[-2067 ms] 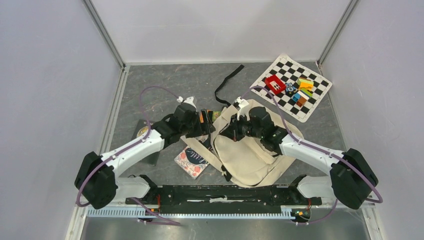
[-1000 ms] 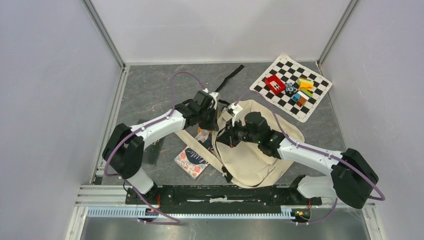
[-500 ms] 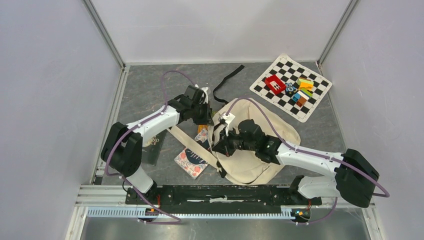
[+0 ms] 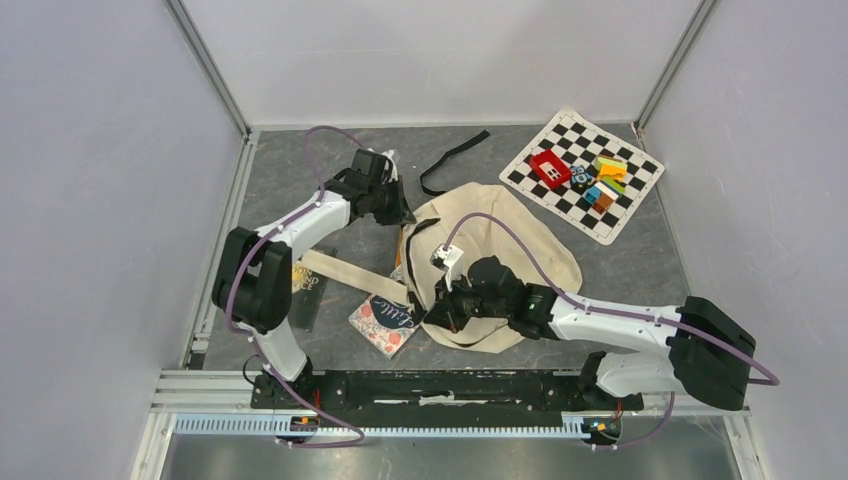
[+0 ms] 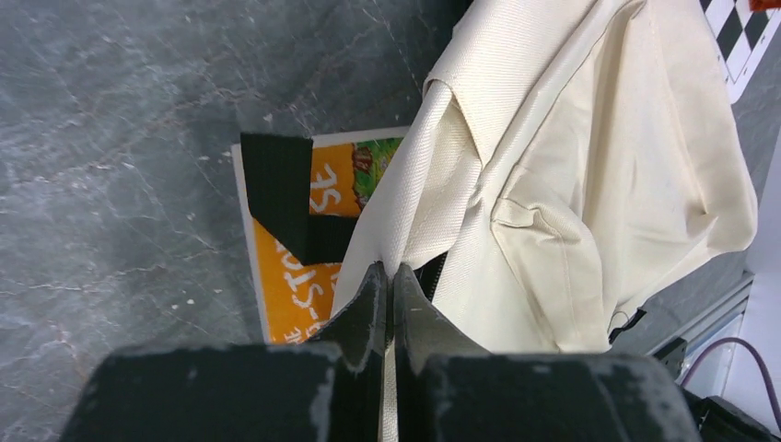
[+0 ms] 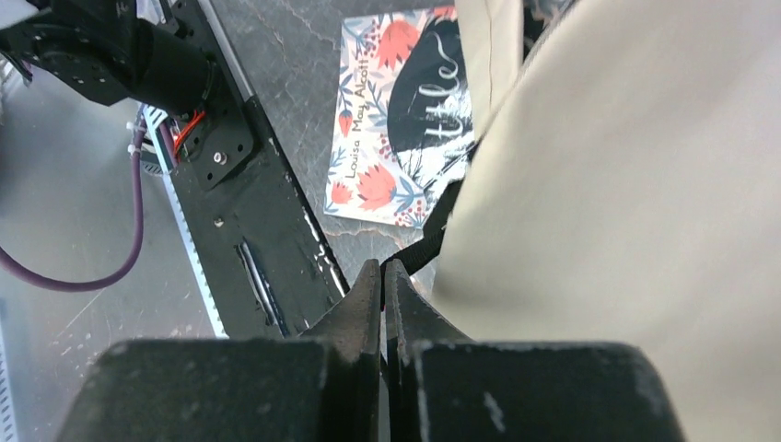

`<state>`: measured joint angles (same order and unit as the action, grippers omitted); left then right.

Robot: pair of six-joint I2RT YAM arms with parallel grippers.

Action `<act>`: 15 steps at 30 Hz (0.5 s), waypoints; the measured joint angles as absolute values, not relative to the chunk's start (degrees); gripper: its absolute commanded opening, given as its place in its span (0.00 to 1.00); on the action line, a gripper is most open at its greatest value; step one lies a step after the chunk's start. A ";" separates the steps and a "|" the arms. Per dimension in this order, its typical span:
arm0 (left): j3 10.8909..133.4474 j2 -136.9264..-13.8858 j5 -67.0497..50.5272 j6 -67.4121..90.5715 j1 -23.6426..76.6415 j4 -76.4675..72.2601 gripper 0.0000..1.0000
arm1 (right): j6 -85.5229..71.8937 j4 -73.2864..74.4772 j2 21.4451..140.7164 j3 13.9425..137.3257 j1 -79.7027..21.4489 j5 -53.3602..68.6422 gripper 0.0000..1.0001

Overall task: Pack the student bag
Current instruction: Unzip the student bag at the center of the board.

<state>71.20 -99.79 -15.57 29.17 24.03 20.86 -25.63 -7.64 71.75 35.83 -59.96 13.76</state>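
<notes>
The student bag [image 4: 500, 255], a cream canvas backpack, lies in the middle of the grey table. My left gripper [image 4: 397, 212] is at its far left edge, shut on a fold of cream fabric [image 5: 405, 221]. My right gripper [image 4: 447, 308] is at the bag's near left edge, shut on a black strap [image 6: 440, 221] of the bag. An orange book [image 5: 290, 276] lies partly under the bag [image 5: 599, 166], with a black strap end [image 5: 281, 189] lying across it. A floral book [image 4: 385, 322] lies just left of the right gripper, also in the right wrist view [image 6: 405, 120].
A cream shoulder strap [image 4: 345, 272] trails left across the table. A dark book [image 4: 305, 285] lies under the left arm. A loose black strap [image 4: 450, 160] lies behind the bag. A checkered mat [image 4: 625, 215] with several toy blocks sits at the back right. The black base rail [image 6: 249, 230] runs close to the right gripper.
The left gripper has swung back and to the left with the bag's edge. The right gripper has moved left and nearer, holding the strap. The bag has shifted and spread between them.
</notes>
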 measured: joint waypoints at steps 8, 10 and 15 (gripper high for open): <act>70.15 -98.65 -14.85 30.33 22.02 17.39 0.79 | -27.64 -7.64 71.11 33.54 -61.12 11.79 0.00; 66.74 -95.57 -14.57 30.55 21.87 16.67 0.83 | -27.90 -7.70 70.78 33.52 -61.14 11.16 0.00; 54.72 -80.60 -13.58 31.70 22.65 16.97 0.89 | -28.69 -8.80 70.78 33.54 -61.14 9.87 0.00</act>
<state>54.72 -80.60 -13.58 31.70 22.65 16.97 -28.69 -8.80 70.78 33.54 -61.14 9.87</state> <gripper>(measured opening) 0.858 0.009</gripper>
